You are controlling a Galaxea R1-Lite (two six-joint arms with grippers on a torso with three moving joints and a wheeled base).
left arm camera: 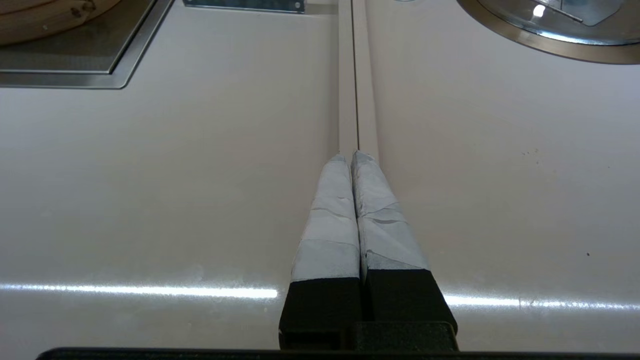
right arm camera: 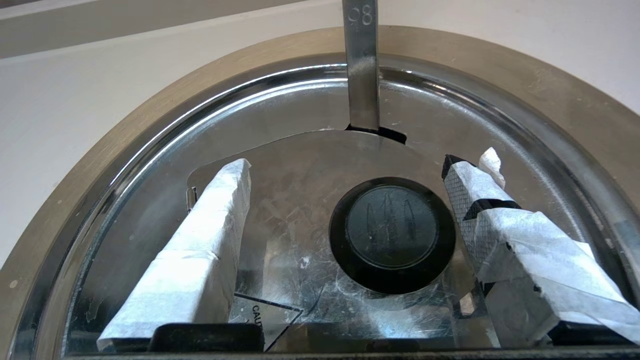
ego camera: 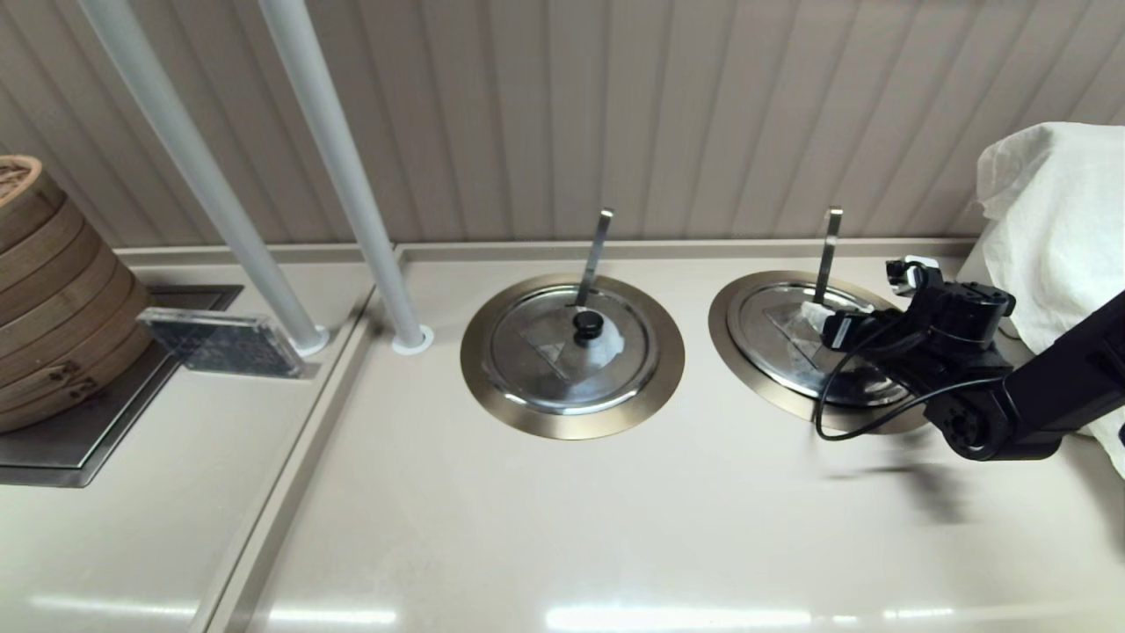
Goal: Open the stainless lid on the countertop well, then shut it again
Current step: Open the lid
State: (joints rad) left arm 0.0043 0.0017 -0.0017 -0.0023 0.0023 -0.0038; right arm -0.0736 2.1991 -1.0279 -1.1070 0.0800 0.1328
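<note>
In the head view the right gripper (ego camera: 866,303) covers the knob and near side of the stainless lid (ego camera: 782,338); the countertop well (ego camera: 734,338) is partly hidden behind the arm; the bamboo steamers (ego camera: 48,290) and white cloth (ego camera: 1059,237) are cut off at the picture's edges; the left gripper (left arm camera: 349,159) shows only in its wrist view.

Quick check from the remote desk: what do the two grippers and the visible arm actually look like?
The right gripper has two wedge-shaped fingers wrapped in white tape over black; one shows a cross-hatched pad under peeling tape. Its arm is matte black and blocky, with a black cable looping beneath. The left gripper has slim tapered fingers, pale grey-white tape over black bases.
</note>
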